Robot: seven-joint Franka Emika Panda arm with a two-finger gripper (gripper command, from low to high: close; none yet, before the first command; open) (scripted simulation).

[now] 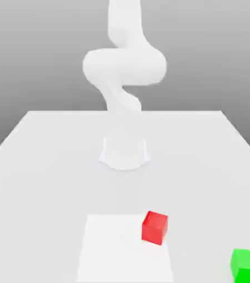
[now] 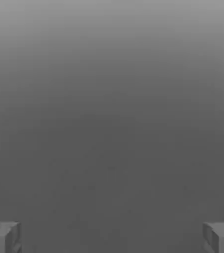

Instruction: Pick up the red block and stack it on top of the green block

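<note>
your claw (image 2: 112,238): spread wide, empty | red block (image 1: 154,228): outside it, skewed | risk: you close unaligned, pinch corners, twist it loose

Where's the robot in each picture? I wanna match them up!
Exterior view: its white arm rises from the middle of the far part of the table.
Hand view: the gripper is open, its two fingers far apart near opposite sides.
Landmark in both: plain grey background, probably the same one, behind the arm and beyond the fingers.
</note>
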